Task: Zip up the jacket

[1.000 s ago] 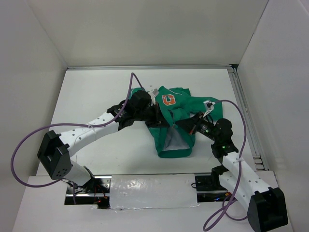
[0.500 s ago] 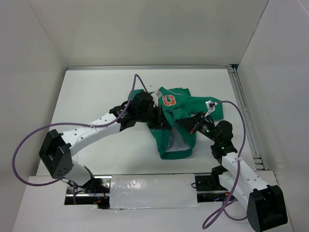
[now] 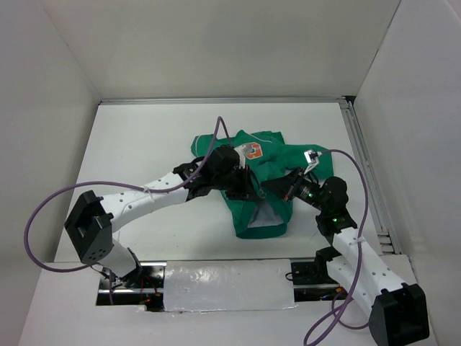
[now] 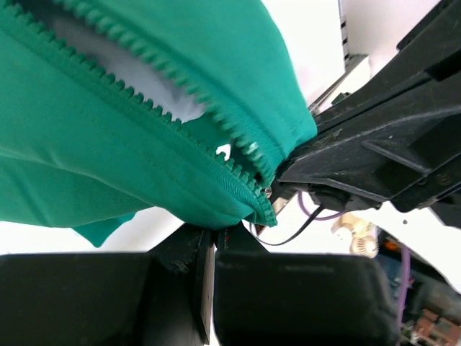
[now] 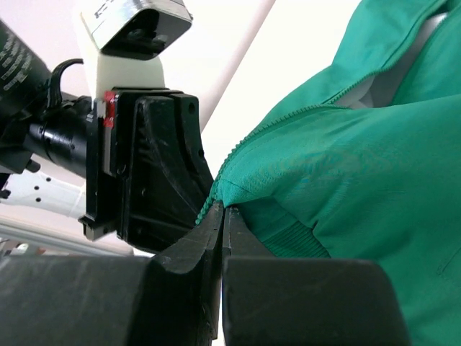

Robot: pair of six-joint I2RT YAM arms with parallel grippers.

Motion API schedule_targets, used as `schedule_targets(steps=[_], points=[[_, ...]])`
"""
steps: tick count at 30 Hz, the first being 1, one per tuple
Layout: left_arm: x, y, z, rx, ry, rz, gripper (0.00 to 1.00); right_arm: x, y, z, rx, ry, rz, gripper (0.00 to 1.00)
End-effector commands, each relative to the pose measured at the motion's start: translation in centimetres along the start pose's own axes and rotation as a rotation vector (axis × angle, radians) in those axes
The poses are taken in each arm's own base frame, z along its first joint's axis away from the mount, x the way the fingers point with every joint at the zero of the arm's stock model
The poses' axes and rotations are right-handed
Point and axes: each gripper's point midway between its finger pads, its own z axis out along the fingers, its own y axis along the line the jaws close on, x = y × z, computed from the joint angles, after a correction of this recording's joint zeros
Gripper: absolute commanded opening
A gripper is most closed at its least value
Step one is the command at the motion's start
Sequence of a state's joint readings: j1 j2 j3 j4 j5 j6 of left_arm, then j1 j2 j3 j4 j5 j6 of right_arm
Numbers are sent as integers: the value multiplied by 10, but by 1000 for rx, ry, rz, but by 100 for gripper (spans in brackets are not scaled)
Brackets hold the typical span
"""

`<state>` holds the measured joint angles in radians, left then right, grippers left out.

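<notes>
On the white table [image 3: 137,144] the jacket [image 3: 261,216] lay toward the middle-right, between the two arms, chest patch [image 3: 251,150] up and toward the far side, its front open enough to show white lining near the hem. The left gripper [image 3: 246,186] and the right gripper [image 3: 282,189] met close together over the lower front. Each had its fingers pressed together on a fold of green fabric at a front edge.

The step in hand looked like bringing the two bottom ends of the zipper together, before any pull upward. The next move probably called for lining up the two rows of teeth and seating one end in the slider, with both edges kept taut.

The overhead view gave the garment's lie but hid the zipper under the arms. The left wrist view showed the teeth [image 4: 162,68] of both rows running down to a meeting point just above the pinched fingers [image 4: 205,249]. The right wrist view showed its fingers [image 5: 212,223] nipping the hem corner beside one row of teeth [image 5: 288,115]. No slider could be made out.
</notes>
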<state>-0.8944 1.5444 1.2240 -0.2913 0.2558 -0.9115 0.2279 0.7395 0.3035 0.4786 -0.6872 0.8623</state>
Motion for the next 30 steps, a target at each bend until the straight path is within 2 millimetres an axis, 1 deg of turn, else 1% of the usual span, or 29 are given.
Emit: schedule_targets(steps=[1, 2, 3, 5, 6, 8, 9, 10, 11, 12, 13, 14, 15, 16, 18, 20, 21, 22, 24, 25, 26, 27, 29, 30], points=[[35, 10, 5, -51, 130, 50, 0, -47, 43, 2, -96, -111, -89, 0], [38, 11, 6, -50, 143, 50, 0, -49, 45, 2, -97, -109, -94, 0], [41, 12, 6, -48, 152, 50, 0, -55, 49, 2, -96, -119, -100, 0], [48, 15, 7, -59, 163, 66, 0, -59, 49, -1, -85, -124, -115, 0], [52, 20, 8, -74, 171, 62, 0, -63, 54, -2, -91, -127, -127, 0], [57, 30, 7, -121, 186, 47, 0, -62, 55, -5, -82, -105, -149, 0], [56, 32, 7, -144, 183, 25, 0, -65, 59, -5, -81, -104, -166, 0], [52, 35, 8, -178, 169, 9, 0, -58, 53, -6, -54, -63, -148, 0], [46, 34, 5, -188, 164, -9, 0, -56, 50, -6, -42, -50, -158, 0], [42, 32, 4, -184, 158, -23, 0, -50, 48, -6, -43, -29, -152, 0], [32, 31, 2, -174, 136, -41, 0, -45, 46, -7, -51, -8, -149, 0], [25, 17, 1, -111, 126, -39, 0, -35, 39, -7, -43, 16, -121, 0], [20, 9, -2, -75, 114, -35, 0, -29, 37, -8, -45, 37, -113, 0], [17, 2, -3, -44, 105, -27, 2, -24, 33, -9, -38, 55, -99, 0], [10, -11, -5, 11, 79, -12, 13, -14, 28, -11, -37, 83, -84, 0], [3, -15, -9, 28, 54, -17, 21, -9, 26, -14, -34, 92, -79, 0], [0, -18, -11, 45, 47, -10, 23, -9, 28, -15, -37, 87, -88, 0], [-1, -17, -12, 51, 47, -17, 25, -7, 26, -16, -31, 87, -84, 0], [-4, -24, -17, 108, 43, 1, 33, -5, 28, -17, -44, 95, -88, 0], [-2, -21, -17, 116, 47, 5, 36, -3, 26, -17, -42, 97, -79, 0], [-3, -27, -20, 156, 41, 23, 38, -2, 29, -17, -62, 102, -79, 0], [-2, -24, -19, 159, 45, 21, 41, 1, 28, -16, -63, 111, -66, 0], [-4, -33, -25, 217, 31, 48, 45, 5, 27, -14, -67, 132, -53, 0], [0, -30, -25, 226, 34, 57, 45, 7, 26, -13, -66, 137, -50, 0]])
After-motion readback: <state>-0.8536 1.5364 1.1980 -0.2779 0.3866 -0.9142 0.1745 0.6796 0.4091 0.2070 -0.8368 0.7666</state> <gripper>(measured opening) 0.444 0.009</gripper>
